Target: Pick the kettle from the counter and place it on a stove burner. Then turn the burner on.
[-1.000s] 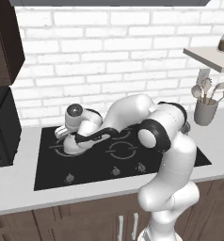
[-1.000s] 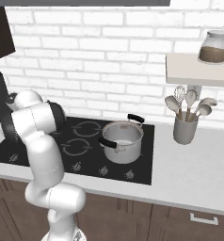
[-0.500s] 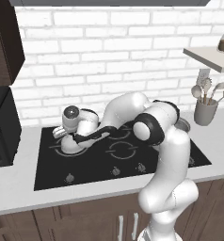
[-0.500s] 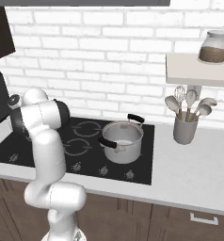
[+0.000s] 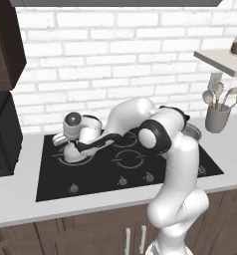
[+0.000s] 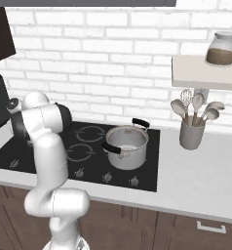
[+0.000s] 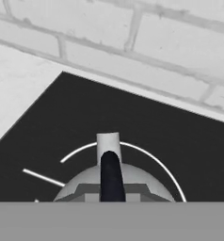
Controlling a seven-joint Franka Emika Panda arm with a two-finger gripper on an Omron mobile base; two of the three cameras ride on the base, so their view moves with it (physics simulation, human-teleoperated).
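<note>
The small silvery kettle (image 5: 70,153) sits low over the rear-left burner of the black cooktop (image 5: 140,174), its spout pointing left. My gripper (image 5: 77,143) reaches down onto it from the right and is shut on its dark handle (image 7: 111,176). In the hand view the kettle's grey dome (image 7: 81,188) lies inside the large burner ring (image 7: 149,156); my fingertips are hidden. The off-white counter (image 5: 16,199) runs around the cooktop.
A steel pot (image 6: 126,146) with black handles stands on the cooktop's right side. The control knobs (image 5: 122,181) line its front edge. A grey utensil cup (image 6: 192,134) is at the right, a black appliance (image 5: 1,134) at the left, and a shelf with a jar (image 6: 220,49) above right.
The arm swung the kettle a little left and lowered it onto the rear-left burner ring. In the last half second it has barely moved.
</note>
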